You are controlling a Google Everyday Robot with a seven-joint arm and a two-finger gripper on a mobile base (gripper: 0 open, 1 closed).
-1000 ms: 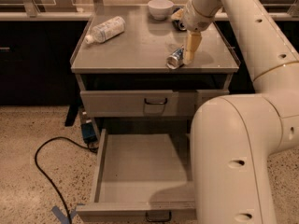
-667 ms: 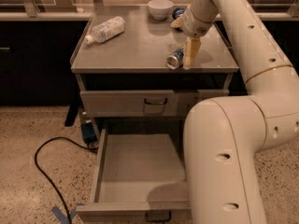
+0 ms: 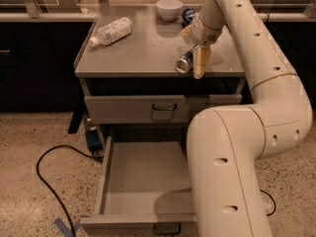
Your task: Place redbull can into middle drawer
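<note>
The gripper (image 3: 199,64) is hovering just beside the toppled redbull can (image 3: 184,62), and it is still open and empty. It should be squaring across the can's body before carrying it down to the open middle drawer (image 3: 143,179) below.

The flat grey metal top of the cabinet (image 3: 143,51) carries four things. Reading from its centre, a clear plastic bottle with a white label (image 3: 111,31) lies on its side at ten o'clock, its cap pointing to the front left corner. A small white round bowl (image 3: 169,8) stands at twelve o'clock by the back edge. Just beside it, at one o'clock, sits a stubby dark-blue can (image 3: 187,15), half hidden behind my arm. At four o'clock, near the front edge, the slim silver-and-blue redbull can (image 3: 185,62) lies tipped over, its shiny end facing the front. My gripper (image 3: 199,63) hangs right at the can's three o'clock side; I cannot tell whether it touches.
</note>
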